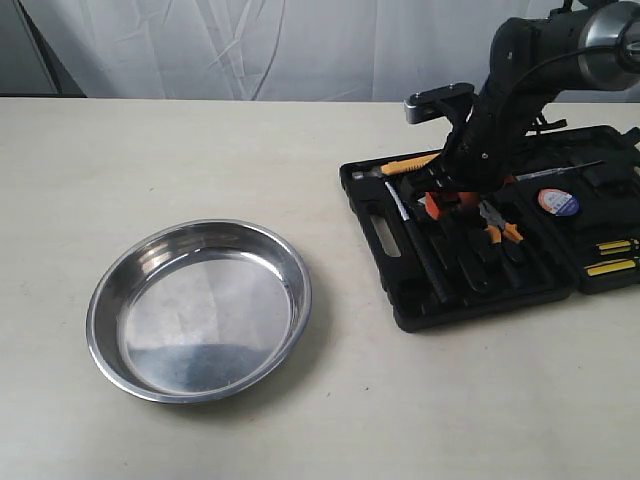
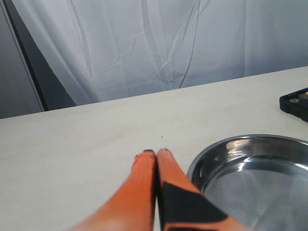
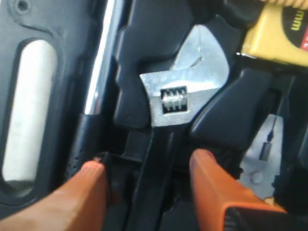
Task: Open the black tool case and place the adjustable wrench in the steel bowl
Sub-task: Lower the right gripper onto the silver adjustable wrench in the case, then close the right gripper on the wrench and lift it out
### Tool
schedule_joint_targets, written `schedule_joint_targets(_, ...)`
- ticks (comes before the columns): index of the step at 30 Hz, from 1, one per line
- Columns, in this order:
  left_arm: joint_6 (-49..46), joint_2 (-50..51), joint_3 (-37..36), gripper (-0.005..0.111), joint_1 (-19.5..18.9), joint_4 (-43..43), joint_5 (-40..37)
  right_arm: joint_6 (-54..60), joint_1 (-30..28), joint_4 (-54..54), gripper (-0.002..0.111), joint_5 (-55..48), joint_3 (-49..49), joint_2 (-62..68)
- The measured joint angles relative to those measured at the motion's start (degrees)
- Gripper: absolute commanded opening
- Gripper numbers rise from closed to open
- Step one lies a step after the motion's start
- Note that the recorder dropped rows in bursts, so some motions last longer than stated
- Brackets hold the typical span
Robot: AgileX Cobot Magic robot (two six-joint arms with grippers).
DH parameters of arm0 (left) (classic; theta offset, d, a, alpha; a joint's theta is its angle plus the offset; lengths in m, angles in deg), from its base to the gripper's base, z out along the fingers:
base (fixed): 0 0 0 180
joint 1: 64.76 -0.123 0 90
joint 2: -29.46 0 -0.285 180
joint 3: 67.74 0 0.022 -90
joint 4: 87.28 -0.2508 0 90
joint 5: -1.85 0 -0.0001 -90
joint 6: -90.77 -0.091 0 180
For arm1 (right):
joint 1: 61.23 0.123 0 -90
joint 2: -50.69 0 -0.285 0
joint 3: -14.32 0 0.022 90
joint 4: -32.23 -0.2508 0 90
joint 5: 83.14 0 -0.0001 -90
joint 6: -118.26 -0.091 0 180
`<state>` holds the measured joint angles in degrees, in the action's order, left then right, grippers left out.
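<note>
The black tool case (image 1: 400,290) lies open at the right of the table, tools in its recesses. In the right wrist view the adjustable wrench (image 3: 185,94) rests in its recess, silver head up, black handle running down between my fingers. My right gripper (image 3: 149,166) is open, one orange finger (image 3: 86,187) on each side of the handle, apart from it. In the exterior view this gripper (image 1: 455,195) is down inside the case. The steel bowl (image 1: 200,308) sits empty at the left. My left gripper (image 2: 156,154) is shut on nothing, held well above the table, away from the bowl.
A long hammer with a chrome shaft (image 3: 101,62) lies beside the wrench. Orange-handled pliers (image 1: 500,228), a round tape measure (image 1: 558,203) and yellow-handled screwdrivers (image 1: 610,256) also fill the case. The case's handle slot (image 1: 381,234) faces the bowl. A white curtain hangs behind the table.
</note>
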<state>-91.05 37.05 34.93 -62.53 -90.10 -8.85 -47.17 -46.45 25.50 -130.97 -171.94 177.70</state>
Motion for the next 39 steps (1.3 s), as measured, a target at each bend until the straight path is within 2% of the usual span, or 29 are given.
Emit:
schedule_joint_targets(9, 0.00, 0.00, 0.00, 0.000, 0.00, 0.00, 0.00, -2.71, 0.00, 1.70, 0.047, 1.37, 0.00, 3.60)
schedule_joint_targets(10, 0.00, 0.00, 0.00, 0.000, 0.00, 0.00, 0.00, -3.29, 0.00, 1.70, 0.043, 1.15, -0.23, 3.95)
schedule_joint_targets(11, 0.00, 0.00, 0.00, 0.000, 0.00, 0.00, 0.00, -3.92, 0.00, 1.59, 0.031, 0.87, -0.45, 4.32)
schedule_joint_targets(12, 0.00, 0.00, 0.00, 0.000, 0.00, 0.00, 0.00, -4.60, 0.00, 1.47, 0.012, 0.87, -0.46, 4.68)
schedule_joint_targets(13, 0.00, 0.00, 0.00, 0.000, 0.00, 0.00, 0.00, -4.99, -0.13, 0.83, 0.000, 0.87, -0.54, 4.95)
schedule_joint_targets(39, 0.00, 0.00, 0.00, 0.000, 0.00, 0.00, 0.00, -4.53, -0.14, 0.46, 0.000, 0.77, 0.05, -3.58)
